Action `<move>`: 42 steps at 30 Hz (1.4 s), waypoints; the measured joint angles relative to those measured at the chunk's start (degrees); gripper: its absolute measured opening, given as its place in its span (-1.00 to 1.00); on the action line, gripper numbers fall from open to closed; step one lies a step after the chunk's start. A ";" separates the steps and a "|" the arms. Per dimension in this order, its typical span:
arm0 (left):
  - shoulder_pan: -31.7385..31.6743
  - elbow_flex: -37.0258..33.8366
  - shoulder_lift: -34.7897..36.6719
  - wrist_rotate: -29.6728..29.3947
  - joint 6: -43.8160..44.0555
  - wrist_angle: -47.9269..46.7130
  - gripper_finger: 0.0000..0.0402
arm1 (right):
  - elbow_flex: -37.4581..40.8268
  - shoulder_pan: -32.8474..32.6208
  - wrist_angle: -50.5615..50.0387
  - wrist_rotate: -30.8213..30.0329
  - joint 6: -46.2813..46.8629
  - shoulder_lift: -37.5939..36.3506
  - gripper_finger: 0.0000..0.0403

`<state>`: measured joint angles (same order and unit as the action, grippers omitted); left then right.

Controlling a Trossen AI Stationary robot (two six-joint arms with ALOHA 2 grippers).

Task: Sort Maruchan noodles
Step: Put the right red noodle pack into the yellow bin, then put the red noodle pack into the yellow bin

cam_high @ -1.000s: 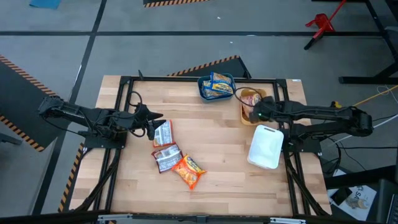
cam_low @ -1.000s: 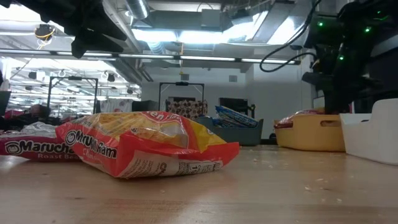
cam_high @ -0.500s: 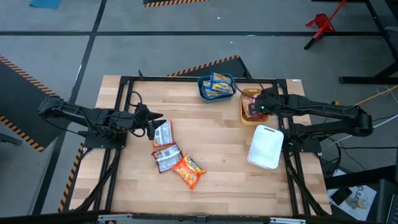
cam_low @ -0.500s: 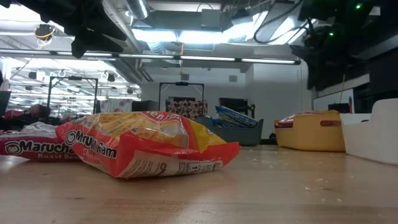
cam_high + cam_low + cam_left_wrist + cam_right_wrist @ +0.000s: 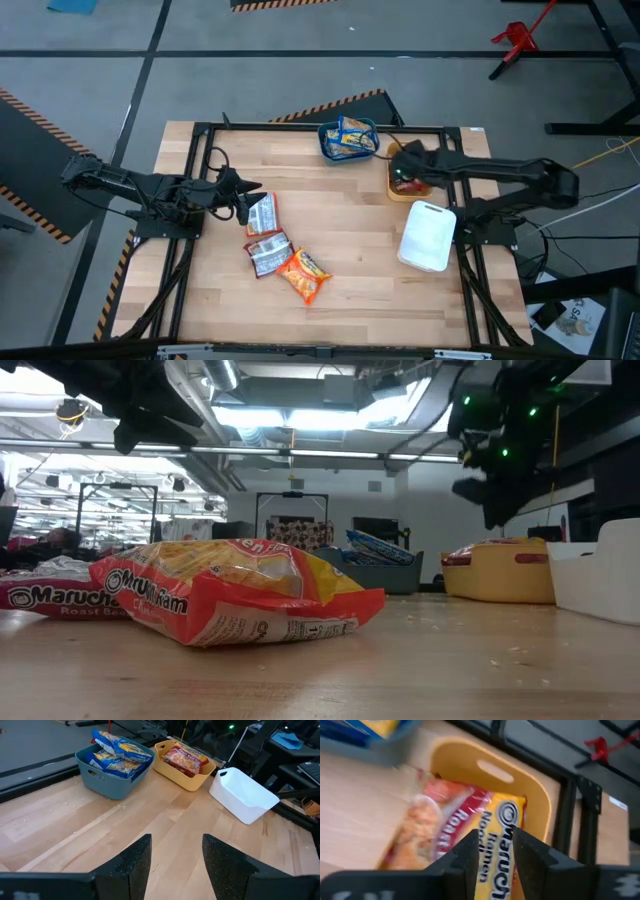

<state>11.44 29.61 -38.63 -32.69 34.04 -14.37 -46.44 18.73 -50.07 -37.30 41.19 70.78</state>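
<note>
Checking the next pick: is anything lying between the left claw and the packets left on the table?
Nothing visible does. The left claw sits open right beside the nearest red-and-white packet, with only bare table around. The second red-and-white packet and the orange packet lie just beyond.
</note>
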 joint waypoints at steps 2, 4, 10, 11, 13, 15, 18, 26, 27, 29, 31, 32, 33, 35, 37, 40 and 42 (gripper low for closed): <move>-0.02 -0.02 0.00 0.00 0.01 0.02 -0.16 | 0.00 2.20 -0.84 1.10 -1.04 1.79 -0.49; 0.00 0.00 0.00 0.00 0.08 0.00 -0.16 | 0.00 4.53 -2.80 2.44 -1.16 3.30 -0.51; 0.00 -0.01 0.00 0.24 0.11 -0.02 -0.16 | 0.02 8.58 -6.62 3.80 -2.11 4.01 -0.51; 0.00 -0.02 0.00 0.24 0.11 0.00 -0.16 | 0.02 8.81 -6.74 3.90 -2.45 4.01 -0.51; -0.02 -0.02 0.00 0.26 0.11 0.00 -0.16 | 0.02 8.66 -6.79 4.44 -2.63 3.39 -0.51; 0.00 -0.02 0.00 0.26 0.25 0.00 -0.16 | -0.49 7.98 -7.11 5.50 -2.72 2.13 -0.51; 0.00 -0.02 0.00 0.31 0.34 0.00 -0.16 | -2.97 5.41 -7.01 5.53 -4.01 -0.36 -0.51; -0.01 0.00 -0.12 6.69 2.52 -2.10 -0.16 | -10.88 -4.79 4.32 12.55 -14.67 -5.79 -0.51; 0.00 0.04 -0.68 7.94 4.33 -4.02 -0.16 | -10.88 -6.26 6.57 15.38 -16.72 -5.78 -0.51; 0.03 0.04 -2.16 10.56 9.22 -9.40 -0.16 | -10.86 -9.30 10.32 20.48 -19.18 -5.60 -0.51; 0.76 -0.02 -4.47 14.38 14.54 -13.68 -0.16 | -10.86 -12.27 12.60 22.65 -20.27 -4.79 -0.51; 1.55 -0.02 -6.21 16.50 16.37 -13.76 -0.16 | -10.85 -13.72 12.86 22.84 -20.48 -4.26 -0.51; 2.57 0.00 -8.03 18.45 17.81 -13.06 -0.16 | -10.82 -15.06 12.89 22.38 -20.50 -3.73 -0.51; 5.20 0.00 -11.48 21.35 20.35 -12.05 -0.16 | -10.82 -17.54 13.03 20.58 -20.56 -2.56 -0.51; 8.30 0.39 -15.63 23.09 23.42 -10.60 -0.16 | -10.82 -19.38 12.87 19.13 -20.52 -1.18 -0.51; 13.45 1.47 -21.36 23.23 29.00 -11.08 -0.16 | -10.80 -21.97 13.43 18.36 -20.20 1.18 -0.51; 16.68 2.61 -24.69 22.03 33.38 -11.06 -0.16 | -10.80 -23.28 14.29 18.33 -20.18 2.77 -0.51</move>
<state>28.12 32.22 -63.32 -10.65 67.42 -25.43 -57.23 -4.55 -35.78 -18.97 21.02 73.54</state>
